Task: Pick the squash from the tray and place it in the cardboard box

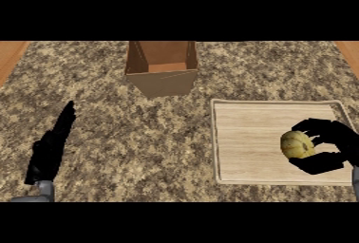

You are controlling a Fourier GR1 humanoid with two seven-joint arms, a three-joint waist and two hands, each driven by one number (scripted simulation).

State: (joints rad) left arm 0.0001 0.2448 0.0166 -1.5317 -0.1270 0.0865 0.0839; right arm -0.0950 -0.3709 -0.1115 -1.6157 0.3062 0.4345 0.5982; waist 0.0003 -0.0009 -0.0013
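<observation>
The counter [140, 142] is a speckled stone surface, mottled brown, tan and dark, with strips of warm wood showing at its far left and far right corners. On it sits a rectangular tray [252, 142] of pale wood with fine lengthwise grain and a thin raised cream rim. The squash [297, 144] is a small rounded lump, yellow with brownish blotches and faint ribs running down its skin; it lies on the tray's right part, inside the curl of the right hand [335, 144]. That hand is glossy black and blocky, and its fingers [312, 126] arch over the far side of the squash while the thumb [308, 166] comes round the near side, so the squash sits in the gap between them, touching or nearly touching the palm side; the digits are bent round it rather than straight. Whether the squash is lifted off the tray cannot be told. Well beyond the fingertips and to their left stands the cardboard box [161, 71], plain brown, open at the top, with upright flaps and a flat matte front face. The left hand [51, 147] rests at the lower left with its fingers straight and held together, pointing away over bare stone, well apart from the tray.
</observation>
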